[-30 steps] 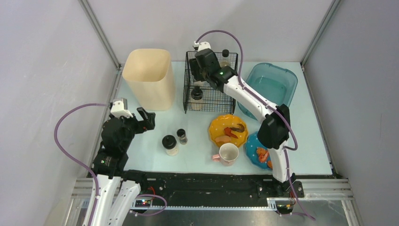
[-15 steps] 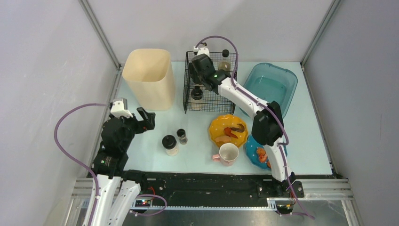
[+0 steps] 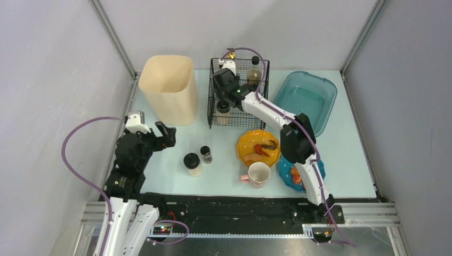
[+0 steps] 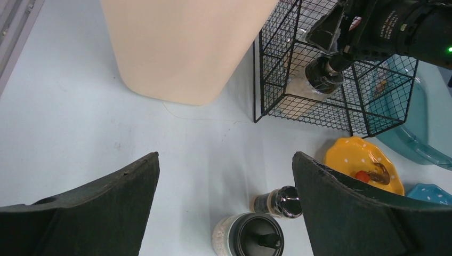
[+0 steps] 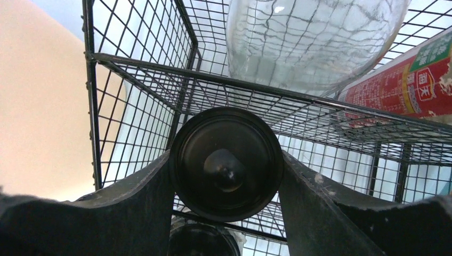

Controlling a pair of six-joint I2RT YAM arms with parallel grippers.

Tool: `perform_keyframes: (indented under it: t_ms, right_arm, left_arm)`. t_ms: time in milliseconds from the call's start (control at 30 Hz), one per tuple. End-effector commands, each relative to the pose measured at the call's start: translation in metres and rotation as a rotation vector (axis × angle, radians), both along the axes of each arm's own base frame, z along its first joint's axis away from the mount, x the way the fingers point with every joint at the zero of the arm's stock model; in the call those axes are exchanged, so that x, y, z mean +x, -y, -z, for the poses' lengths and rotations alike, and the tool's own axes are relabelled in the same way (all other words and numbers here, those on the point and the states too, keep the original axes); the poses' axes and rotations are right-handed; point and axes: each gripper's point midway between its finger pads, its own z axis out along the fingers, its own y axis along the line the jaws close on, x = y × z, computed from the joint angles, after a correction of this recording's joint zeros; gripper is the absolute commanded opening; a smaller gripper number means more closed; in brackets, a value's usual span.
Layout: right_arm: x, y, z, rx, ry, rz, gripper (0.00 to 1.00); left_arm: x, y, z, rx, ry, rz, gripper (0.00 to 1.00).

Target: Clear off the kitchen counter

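The kitchen counter is pale mint-blue. On it stand a black-lidded salt grinder, a small dark shaker, a yellow plate of food scraps, a pink mug and a blue dotted plate. My left gripper hangs open over the counter's left side, with the grinder and shaker below and ahead of it. My right gripper reaches into the black wire basket, shut on a black-lidded jar. Another black lid shows just beneath it.
A tall beige bin stands at the back left beside the basket. A translucent teal tub sits at the back right. Bottles stand inside the basket, one with a red label. The right arm stretches over the blue plate.
The right gripper has moved down into the basket with the jar in it. The left arm has not moved.
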Motion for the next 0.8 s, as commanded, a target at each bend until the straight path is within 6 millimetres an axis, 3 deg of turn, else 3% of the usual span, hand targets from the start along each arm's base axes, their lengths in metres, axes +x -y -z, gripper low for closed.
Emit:
perform_keyframes:
  t_ms: [0, 233, 467, 500, 533, 567, 600, 667, 700, 733, 767]
  right_arm:
    - [0.017, -0.001, -0.010, 0.057, 0.070, 0.065, 0.63]
    - [0.014, -0.001, -0.026, 0.076, 0.086, 0.057, 0.74]
    - [0.000, -0.003, -0.069, 0.102, 0.143, 0.019, 0.84]
    - [-0.003, -0.004, -0.083, 0.109, 0.169, 0.008, 0.84]
    - [-0.006, -0.003, -0.083, 0.100, 0.172, 0.006, 0.84]
    - [-0.012, -0.003, -0.100, 0.109, 0.206, -0.005, 0.84]
    - [-0.018, -0.007, -0.101, 0.106, 0.215, -0.017, 0.84]
    - [-0.033, -0.003, -0.127, 0.112, 0.269, -0.033, 0.85]
    - [-0.039, 0.000, -0.124, 0.081, 0.273, -0.037, 0.85]
    - [-0.049, -0.002, -0.141, 0.101, 0.307, -0.049, 0.85]
    - [-0.054, 0.000, -0.135, 0.071, 0.306, -0.058, 0.85]
  left_arm:
    - [0.003, 0.000, -0.007, -0.021, 0.026, -0.003, 0.98]
    - [0.004, 0.001, -0.006, -0.020, 0.023, -0.001, 0.98]
    - [0.005, 0.001, -0.005, -0.019, 0.015, -0.002, 0.98]
    - [0.005, 0.000, -0.004, -0.018, 0.014, -0.003, 0.98]
    - [0.005, 0.000, -0.004, -0.018, 0.013, -0.003, 0.98]
    - [0.006, 0.000, -0.004, -0.018, 0.012, -0.004, 0.98]
    - [0.006, 0.000, -0.004, -0.018, 0.013, -0.005, 0.98]
    - [0.006, 0.000, -0.004, -0.017, 0.012, -0.006, 0.98]
    - [0.006, 0.000, -0.004, -0.018, 0.012, -0.007, 0.98]
    - [0.006, 0.000, -0.004, -0.018, 0.011, -0.007, 0.98]
    - [0.006, 0.000, -0.004, -0.018, 0.010, -0.007, 0.98]
